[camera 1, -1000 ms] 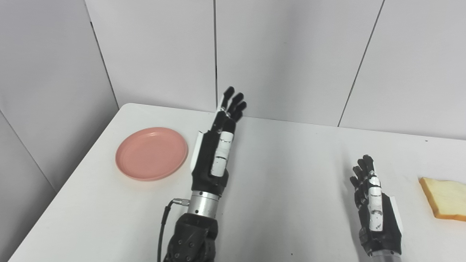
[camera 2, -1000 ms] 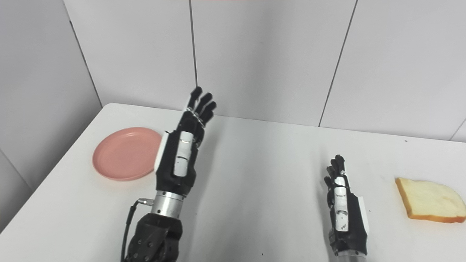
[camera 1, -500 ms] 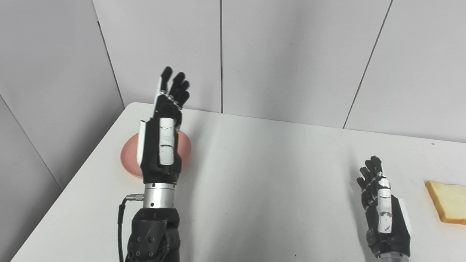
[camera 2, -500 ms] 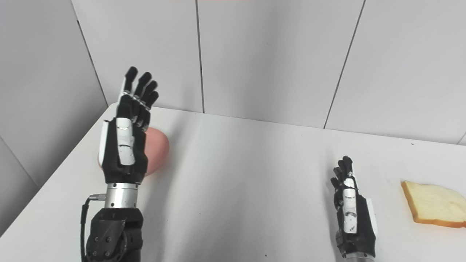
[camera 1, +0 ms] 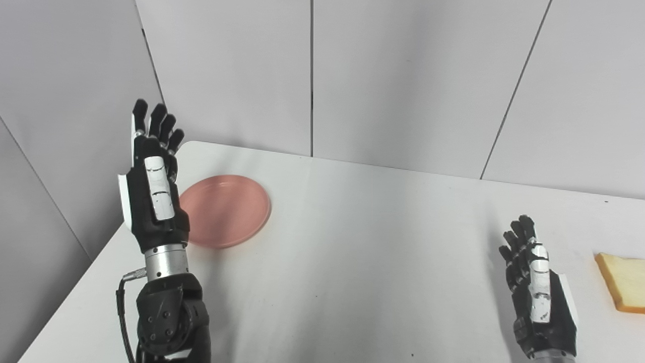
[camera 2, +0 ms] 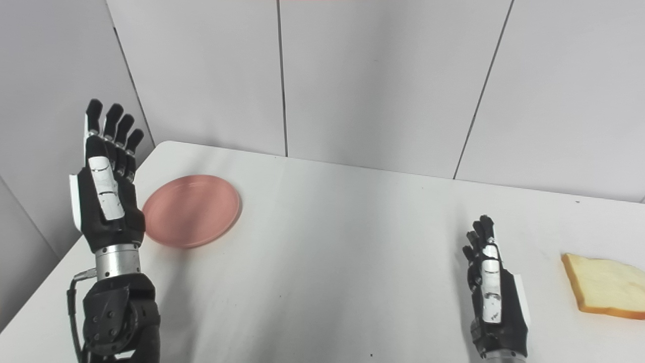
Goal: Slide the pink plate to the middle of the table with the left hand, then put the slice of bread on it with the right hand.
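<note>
Both empty hands, left (camera 1: 151, 196) and right (camera 2: 491, 297), spread beside pink plate (camera 1: 227, 209) and bread (camera 2: 604, 292).

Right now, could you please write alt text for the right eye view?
The left hand is raised open beside a round pink plate on the white table; the right hand waits open near a bread slice.

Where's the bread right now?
The bread lies flat at the far right of the table, beside the right hand but not touching it, far from the pink plate.
</note>
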You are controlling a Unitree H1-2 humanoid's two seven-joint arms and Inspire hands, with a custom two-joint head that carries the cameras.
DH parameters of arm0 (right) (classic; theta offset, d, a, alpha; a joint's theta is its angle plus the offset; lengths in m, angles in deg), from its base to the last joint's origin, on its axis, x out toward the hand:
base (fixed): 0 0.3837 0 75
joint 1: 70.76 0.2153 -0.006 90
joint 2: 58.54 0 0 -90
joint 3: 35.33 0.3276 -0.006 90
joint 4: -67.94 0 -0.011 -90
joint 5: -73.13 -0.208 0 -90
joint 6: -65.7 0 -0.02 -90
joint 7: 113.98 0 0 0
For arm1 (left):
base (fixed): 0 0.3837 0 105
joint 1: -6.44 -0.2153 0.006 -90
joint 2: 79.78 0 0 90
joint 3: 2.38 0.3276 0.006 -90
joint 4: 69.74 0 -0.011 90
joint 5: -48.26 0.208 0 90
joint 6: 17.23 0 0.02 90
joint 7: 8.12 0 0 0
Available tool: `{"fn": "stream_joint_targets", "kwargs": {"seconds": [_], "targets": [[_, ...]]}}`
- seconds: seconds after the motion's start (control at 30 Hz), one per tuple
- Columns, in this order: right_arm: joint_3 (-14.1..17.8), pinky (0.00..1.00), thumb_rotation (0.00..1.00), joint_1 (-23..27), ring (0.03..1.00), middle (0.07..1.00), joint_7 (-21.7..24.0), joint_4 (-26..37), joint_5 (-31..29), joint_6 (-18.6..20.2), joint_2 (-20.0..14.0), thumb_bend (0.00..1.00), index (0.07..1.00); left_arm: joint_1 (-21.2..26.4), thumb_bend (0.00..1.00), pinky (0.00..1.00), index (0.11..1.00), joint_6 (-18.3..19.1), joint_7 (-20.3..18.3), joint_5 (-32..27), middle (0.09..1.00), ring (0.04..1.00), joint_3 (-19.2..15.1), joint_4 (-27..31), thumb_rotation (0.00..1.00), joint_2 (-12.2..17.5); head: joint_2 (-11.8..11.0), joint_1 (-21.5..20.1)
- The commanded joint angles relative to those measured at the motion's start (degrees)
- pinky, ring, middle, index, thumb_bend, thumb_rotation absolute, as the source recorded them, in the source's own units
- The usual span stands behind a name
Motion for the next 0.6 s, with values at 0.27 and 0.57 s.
{"fn": "stream_joint_targets", "kwargs": {"seconds": [0.27,0.57], "targets": [[0.3,1.00,1.00,1.4,1.000,1.000,-0.1,2.8,0.1,0.5,0.3,0.32,1.000,2.9,0.80,0.95,0.936,-3.1,1.8,-3.2,0.942,0.946,-3.2,-4.5,0.87,2.7,-0.2,0.7],[0.2,1.00,1.00,1.3,1.000,1.000,-0.1,3.2,0.0,1.1,0.5,0.33,1.000,3.1,0.80,0.95,0.938,-3.7,2.8,-3.8,0.950,0.957,-4.5,-8.6,0.90,4.3,-0.7,1.0]]}}
